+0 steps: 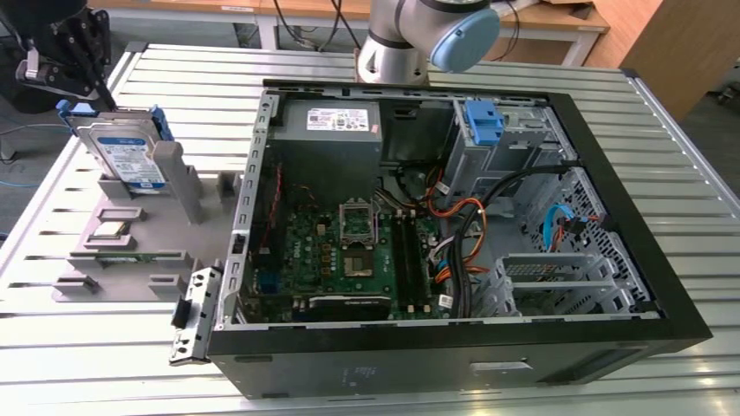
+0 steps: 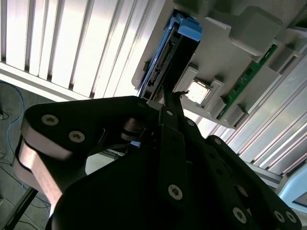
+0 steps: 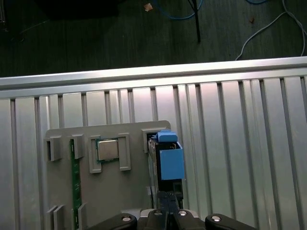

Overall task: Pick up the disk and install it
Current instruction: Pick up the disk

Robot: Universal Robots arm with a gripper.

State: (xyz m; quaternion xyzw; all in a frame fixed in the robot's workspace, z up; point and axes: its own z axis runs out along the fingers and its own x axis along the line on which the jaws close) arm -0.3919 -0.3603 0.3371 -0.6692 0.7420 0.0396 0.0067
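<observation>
Gripper (image 1: 102, 91) hangs at the exterior view's far left, just above the disk's (image 1: 125, 152) upper corner. In the first wrist view its two black fingers (image 3: 163, 201) sit pressed together with only a thin slit between them; whether they touch the drive I cannot tell. The disk stands upright on edge in a slot of a grey holder (image 1: 130, 282) on the slatted metal table (image 1: 93, 373), blue carrier around it. Lower on the holder lie a processor chip (image 1: 110, 230) and a memory stick (image 1: 121, 256). Further right lies the open computer case (image 1: 463, 342), motherboard exposed, grey power supply (image 1: 329, 130) at its far end.
</observation>
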